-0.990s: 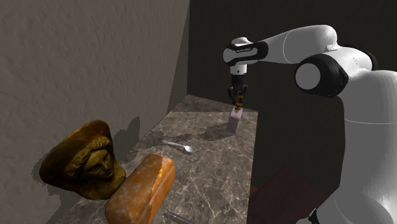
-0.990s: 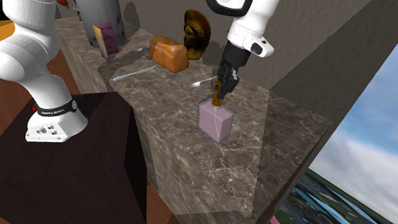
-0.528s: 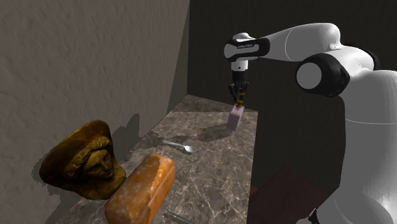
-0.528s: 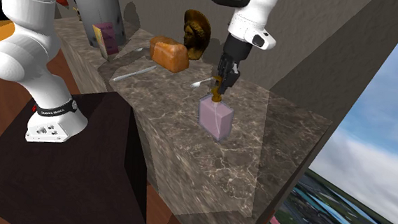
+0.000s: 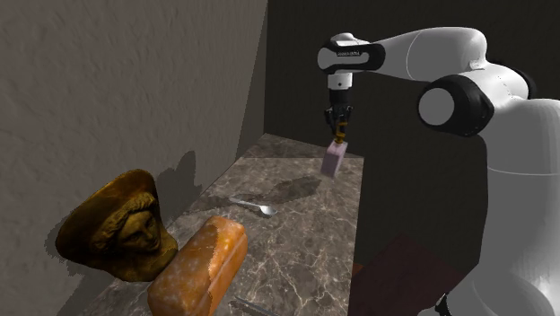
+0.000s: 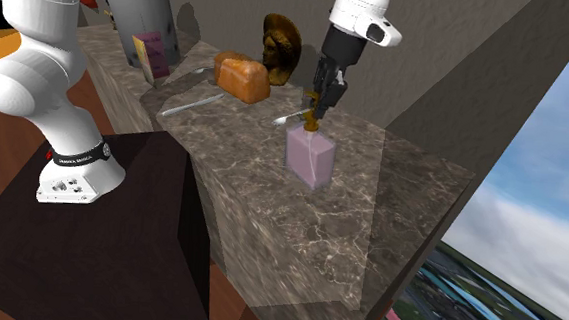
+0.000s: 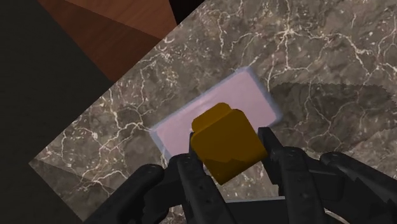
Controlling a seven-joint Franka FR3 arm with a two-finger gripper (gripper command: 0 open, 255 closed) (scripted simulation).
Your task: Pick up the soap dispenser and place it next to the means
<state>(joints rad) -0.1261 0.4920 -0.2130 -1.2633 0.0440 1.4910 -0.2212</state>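
The soap dispenser (image 5: 332,162) is a pale pink square bottle with an amber-gold pump top (image 7: 228,143). It hangs just above the marble counter near its far end, and its shadow falls on the stone beside it. My black gripper (image 5: 338,136) is shut on the gold pump, one finger on each side of it in the wrist view (image 7: 229,153). In the second exterior view the dispenser (image 6: 310,155) hangs under the gripper (image 6: 315,114), slightly tilted. A bronze head bust (image 5: 121,224) sits at the counter's near end by the wall.
A loaf of bread (image 5: 202,266) lies next to the bust. A metal spoon (image 5: 252,206) rests mid-counter between the loaf and the dispenser. The dark marble counter (image 5: 305,233) ends close behind the dispenser. My dark stand (image 6: 119,225) is beside the counter.
The gripper has risen with the dispenser in its hold; the bottle has come off the counter and now hangs above it, shifted slightly.
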